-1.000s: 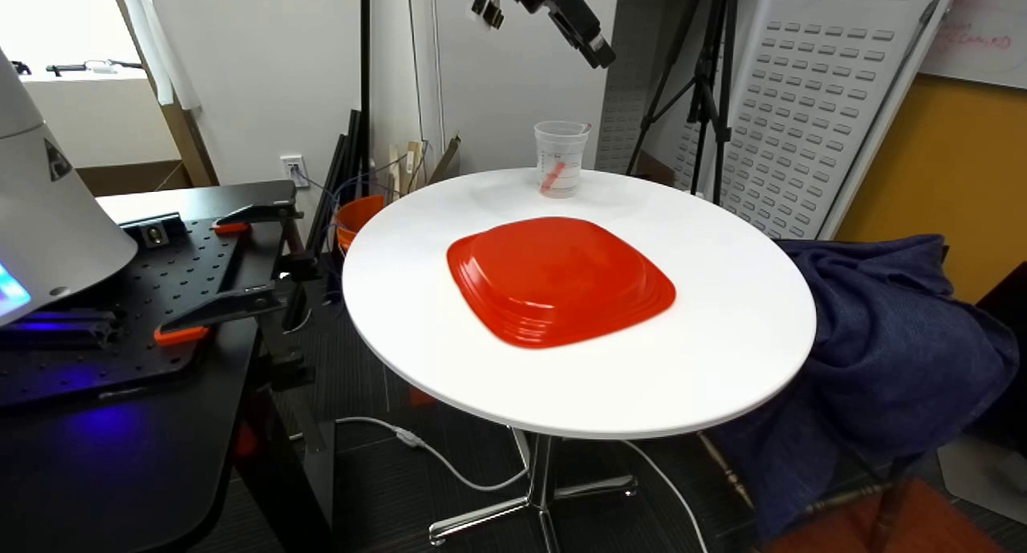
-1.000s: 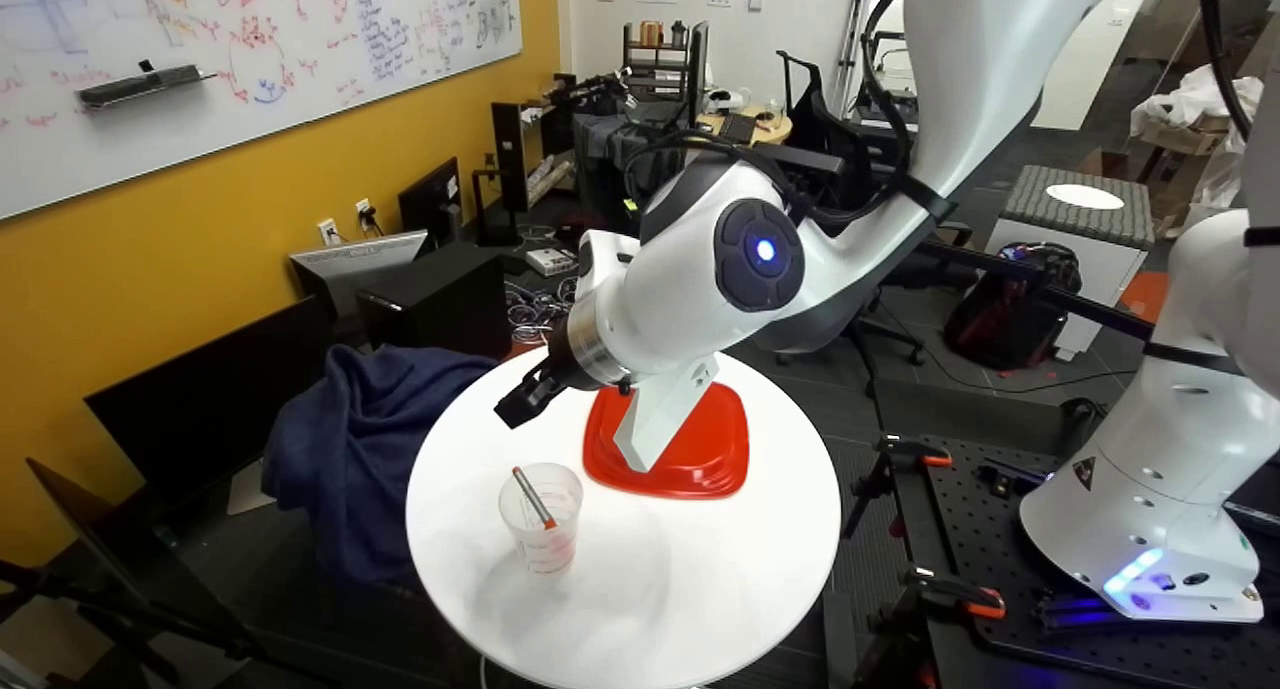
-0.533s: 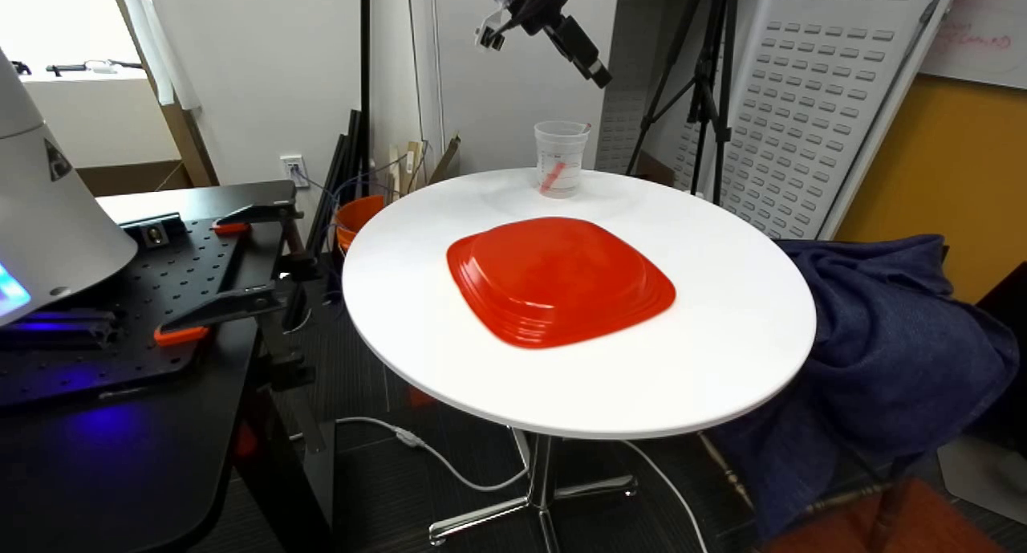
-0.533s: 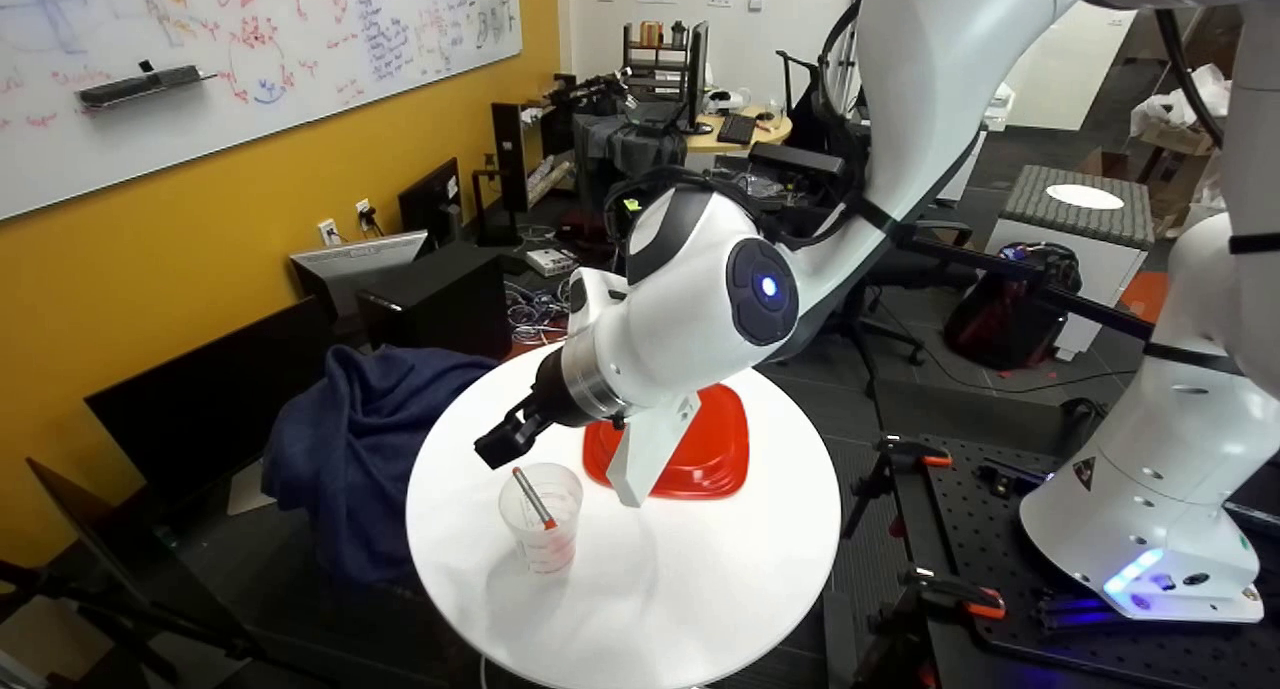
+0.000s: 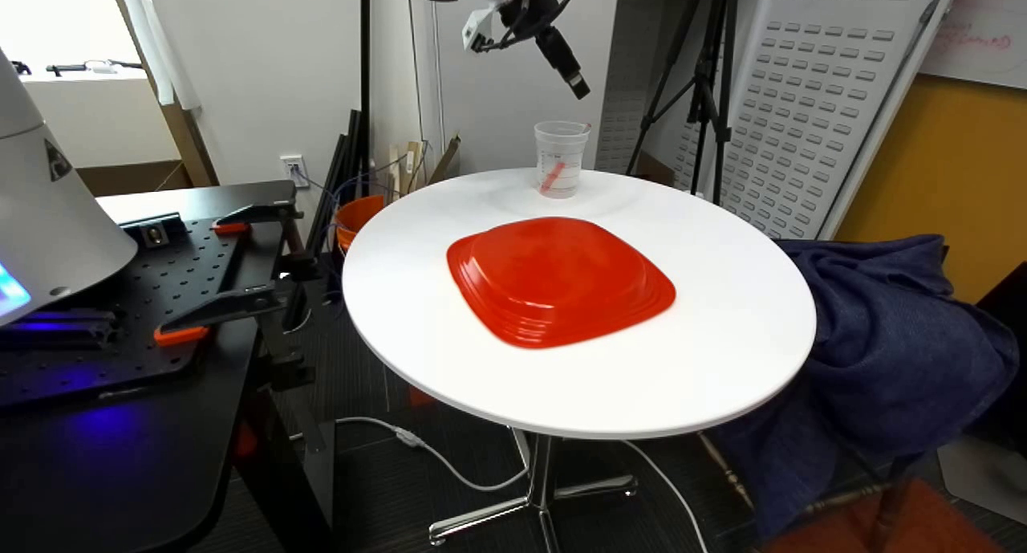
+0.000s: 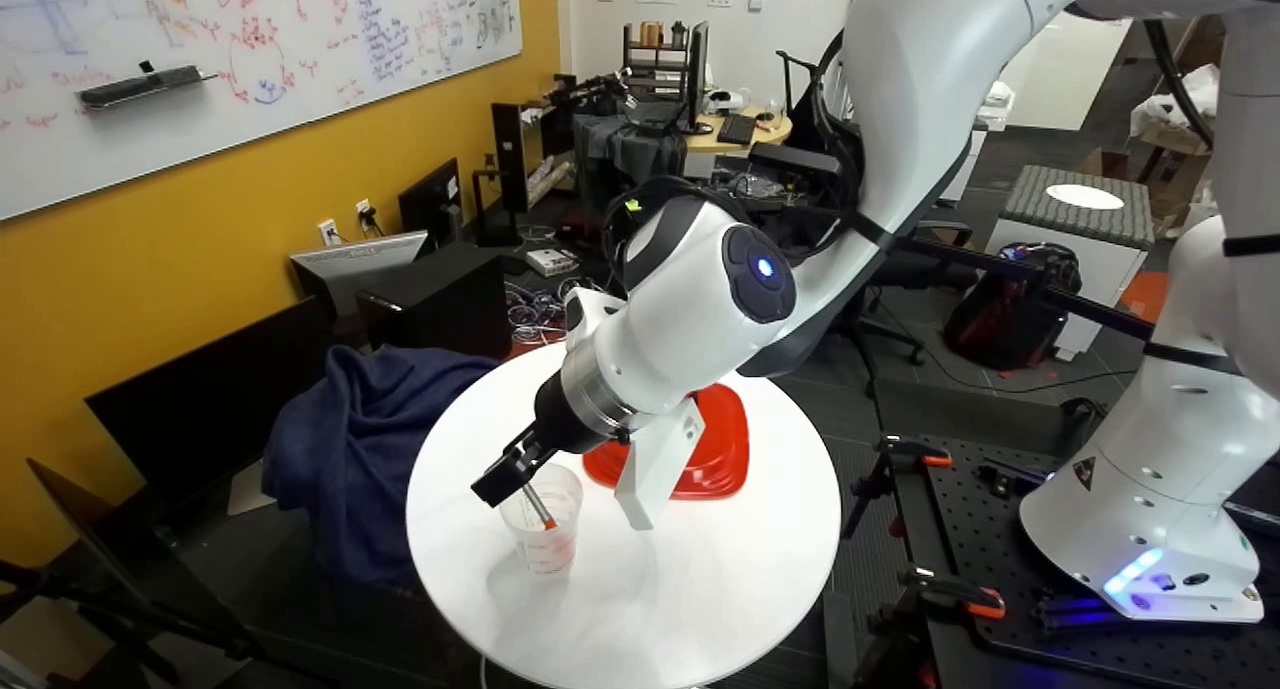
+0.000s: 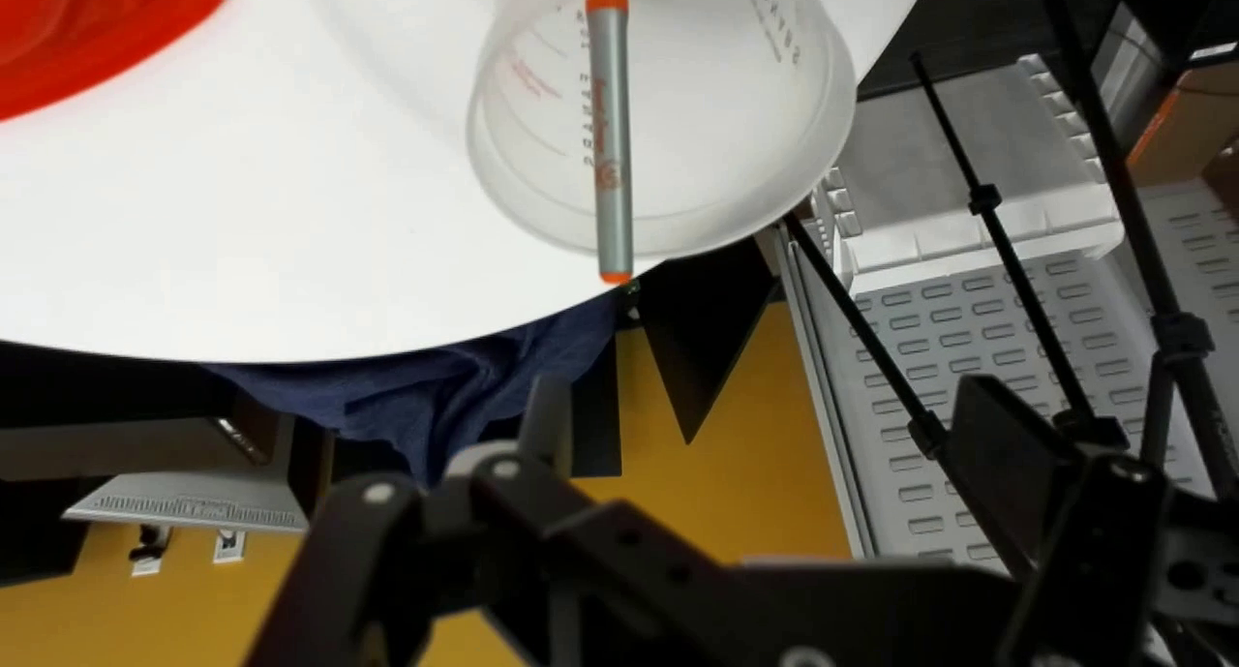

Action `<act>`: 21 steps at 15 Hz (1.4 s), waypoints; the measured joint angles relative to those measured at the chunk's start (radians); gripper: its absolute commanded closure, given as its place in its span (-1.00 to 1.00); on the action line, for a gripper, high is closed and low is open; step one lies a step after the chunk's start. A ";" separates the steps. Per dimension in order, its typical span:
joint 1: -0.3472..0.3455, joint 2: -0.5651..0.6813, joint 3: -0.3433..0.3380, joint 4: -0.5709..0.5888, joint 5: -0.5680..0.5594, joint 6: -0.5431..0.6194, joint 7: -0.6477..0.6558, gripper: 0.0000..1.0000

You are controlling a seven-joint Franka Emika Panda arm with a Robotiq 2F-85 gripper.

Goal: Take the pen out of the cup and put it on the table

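The pen is grey with orange ends and leans inside the clear cup, its upper end past the rim in the wrist view. In an exterior view the gripper hides the top of the pen. The cup stands upright near the edge of the white round table. My gripper is above the cup, tilted. In the wrist view my gripper is open, its fingers wide apart with nothing between them. The pen lies above the gap in that view, apart from the fingers.
A red upturned square plate lies in the middle of the table, beside the cup. A blue cloth hangs over something beside the table. A black tripod stands behind the cup. The dark workbench bears the robot base.
My gripper has come down towards the cup and the wrist has turned. It now covers the pen's top end in an exterior view. The cup, pen and plate have not moved.
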 measured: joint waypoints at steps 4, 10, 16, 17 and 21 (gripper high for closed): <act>0.000 0.008 0.010 -0.026 0.177 0.001 -0.122 -1.00; -0.008 0.008 0.035 -0.054 0.394 -0.005 -0.270 -0.88; -0.016 0.008 0.040 -0.053 0.523 -0.086 -0.349 -0.70; -0.017 0.008 0.040 -0.051 0.536 -0.104 -0.363 -0.67; -0.017 0.009 0.040 -0.040 0.576 -0.157 -0.422 -0.56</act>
